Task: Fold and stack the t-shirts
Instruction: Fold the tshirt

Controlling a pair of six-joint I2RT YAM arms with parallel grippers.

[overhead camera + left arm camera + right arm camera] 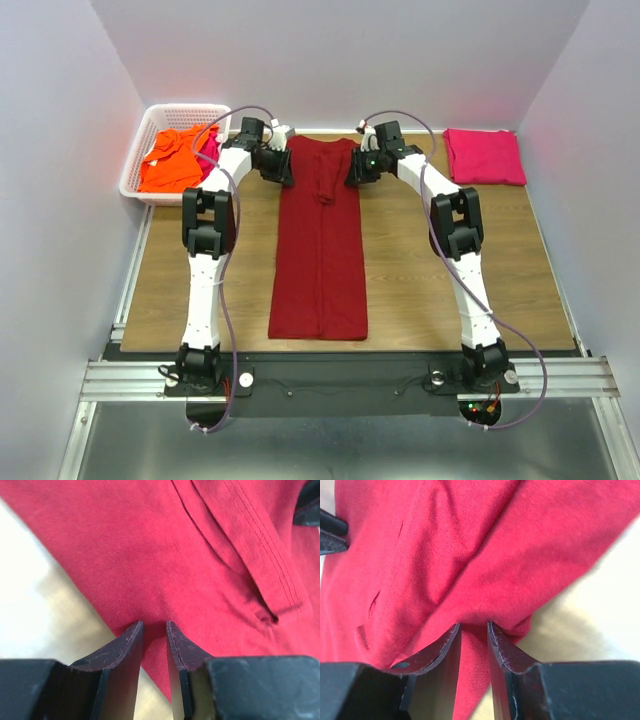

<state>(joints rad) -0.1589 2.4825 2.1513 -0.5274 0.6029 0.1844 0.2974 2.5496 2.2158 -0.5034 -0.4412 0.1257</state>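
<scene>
L hand [154, 626] first: jaws nearly together, tips right on the 9 o'clock edge of the dark red t-shirt [320, 250] up at its far end. Can't tell from the wrist cam if any cloth is actually pinched. R hand [474, 626] is across from it at the shirt's 3 o'clock edge: clamped on the fabric, cloth bunched and running down between the fingers [502, 652], lifted a bit off the desk [430, 290].

The shirt itself is folded lengthwise into a long narrow strip lying mid-desk, running 12 to 6 in the top cam. Its near hem is flat at 6 and the collar end is at 12 between the two hands.

Further out, at approx. 1 o'clock in the far R corner, a pink t-shirt [485, 157] sits folded square on the desk, well apart from the strip. At approx. 10 o'clock there's a white lattice basket [140, 165] at the desk's far L edge, with an orange t-shirt [175, 160] crumpled inside and a bit of magenta cloth [210, 148] just beside it, also in the basket.
</scene>
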